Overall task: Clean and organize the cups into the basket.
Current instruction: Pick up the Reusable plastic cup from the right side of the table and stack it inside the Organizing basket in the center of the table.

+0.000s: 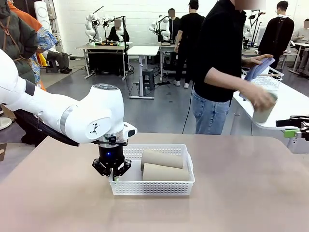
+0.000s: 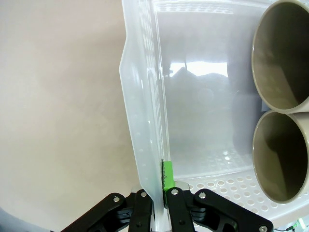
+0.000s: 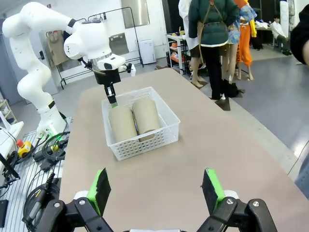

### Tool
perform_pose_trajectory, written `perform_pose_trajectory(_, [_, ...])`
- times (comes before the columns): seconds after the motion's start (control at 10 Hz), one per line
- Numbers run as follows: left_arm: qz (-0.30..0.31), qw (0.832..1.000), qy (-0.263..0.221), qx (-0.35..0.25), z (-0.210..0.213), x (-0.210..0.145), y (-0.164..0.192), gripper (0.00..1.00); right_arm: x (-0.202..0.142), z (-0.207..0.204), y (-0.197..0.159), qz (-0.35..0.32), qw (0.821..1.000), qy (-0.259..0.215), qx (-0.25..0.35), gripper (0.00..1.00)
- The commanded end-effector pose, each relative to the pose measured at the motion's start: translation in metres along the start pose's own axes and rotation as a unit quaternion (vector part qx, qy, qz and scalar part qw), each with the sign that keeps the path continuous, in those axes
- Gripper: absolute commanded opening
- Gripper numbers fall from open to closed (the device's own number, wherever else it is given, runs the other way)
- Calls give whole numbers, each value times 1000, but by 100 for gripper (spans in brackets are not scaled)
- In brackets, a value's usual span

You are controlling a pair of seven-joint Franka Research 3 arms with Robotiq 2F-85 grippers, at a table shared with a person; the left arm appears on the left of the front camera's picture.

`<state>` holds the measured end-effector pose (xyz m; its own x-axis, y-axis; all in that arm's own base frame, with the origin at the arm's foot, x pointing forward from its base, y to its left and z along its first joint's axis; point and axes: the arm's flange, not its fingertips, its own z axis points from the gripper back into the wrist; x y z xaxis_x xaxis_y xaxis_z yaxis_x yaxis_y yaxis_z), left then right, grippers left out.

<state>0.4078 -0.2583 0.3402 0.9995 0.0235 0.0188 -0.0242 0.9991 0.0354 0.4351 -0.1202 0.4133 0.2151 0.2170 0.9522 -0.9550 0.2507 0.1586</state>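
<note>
Two tan-brown cups [image 1: 161,158] [image 1: 165,172] lie on their sides in the white lattice basket [image 1: 152,187] on the table. My left gripper [image 1: 112,175] points down and is shut on the basket's left wall. In the left wrist view, the fingers [image 2: 145,212] pinch that wall [image 2: 145,121], with both cup mouths [image 2: 282,53] [image 2: 280,154] to the right. A person at the far right holds a pale mint-green cup [image 1: 264,115] and a blue cloth [image 1: 258,67]. My right gripper [image 3: 157,191] is open and holds nothing, well short of the basket [image 3: 145,145]; it also shows at the front view's right edge [image 1: 292,130].
A white side table [image 1: 294,101] at the far right carries a white wire-grid basket [image 1: 270,79]. Bare tan tabletop [image 1: 241,193] surrounds the lattice basket. Other people stand beyond the table's far side.
</note>
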Motion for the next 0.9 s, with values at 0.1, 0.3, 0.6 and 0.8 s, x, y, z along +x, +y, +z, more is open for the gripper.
perform_pose_trajectory(0.1, [-5,1000,2,5,-3,-4,3,0,1,1,3,2,1000,1,6,100])
perform_pose_trajectory(0.3, [-5,1000,2,5,-3,-4,3,0,1,1,3,2,1000,1,6,100])
perform_pose_trajectory(0.6, [-5,1000,2,5,-3,-4,3,0,1,1,3,2,1000,1,6,100])
perform_pose_trajectory(0.8, [-5,1000,2,5,-3,-4,3,0,1,1,3,2,1000,1,6,100])
